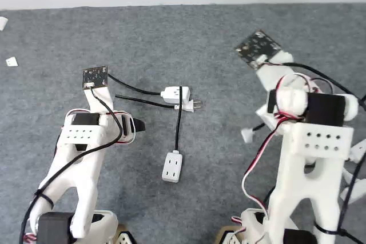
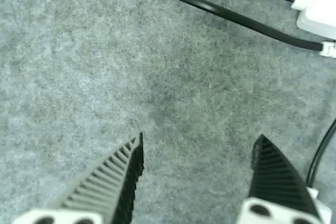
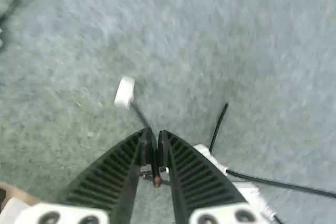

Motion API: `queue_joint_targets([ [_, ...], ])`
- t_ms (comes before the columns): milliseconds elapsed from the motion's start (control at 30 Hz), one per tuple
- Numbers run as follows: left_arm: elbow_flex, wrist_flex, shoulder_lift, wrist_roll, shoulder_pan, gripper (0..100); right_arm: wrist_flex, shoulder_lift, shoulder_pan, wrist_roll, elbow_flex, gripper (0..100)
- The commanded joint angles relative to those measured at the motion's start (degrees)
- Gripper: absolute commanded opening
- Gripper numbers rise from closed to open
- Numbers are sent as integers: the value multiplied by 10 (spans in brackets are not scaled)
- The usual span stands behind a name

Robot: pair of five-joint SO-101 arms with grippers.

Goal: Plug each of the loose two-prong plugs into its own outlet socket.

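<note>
My right gripper (image 3: 153, 139) is shut on a thin black cord that ends in a small white plug (image 3: 125, 92), which hangs just past the fingertips over the grey mat; the high view shows this plug (image 1: 247, 135) left of the right arm. A loose two-prong plug (image 1: 193, 106) lies mid-table beside a white outlet block (image 1: 174, 93). A second white outlet socket (image 1: 172, 167) lies nearer the front on a black cord. My left gripper (image 2: 197, 156) stands open over bare mat, left of that socket, with the outlet block (image 2: 319, 6) farther off.
Black cords (image 2: 231, 17) run from the left across the mat toward the outlet block. More white outlet pieces and a cord (image 3: 247, 187) lie under the right arm. Small white scraps (image 1: 11, 61) sit at the far left. A grey mat (image 1: 200, 38) covers the table.
</note>
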Motion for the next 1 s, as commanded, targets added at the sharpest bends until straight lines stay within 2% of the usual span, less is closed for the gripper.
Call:
queue_joint_targets([
  [0, -10, -9, -7, -5, 0, 308, 46, -20, -46, -18, -89, 8],
  [167, -13, -9, -7, -5, -11, 308, 48, 4, -87, -68, -89, 8],
  [367, -13, -9, -7, -5, -11, 308, -12, 155, -109, -94, -83, 8],
  [600, -13, -9, -7, -5, -11, 308, -135, 313, -62, -55, -105, 8],
  [867, -13, -9, -7, -5, -11, 308, -162, 401, -15, -28, -205, 13],
  [967, -13, -9, -7, -5, -11, 308, -146, 426, -15, -38, -236, 76],
])
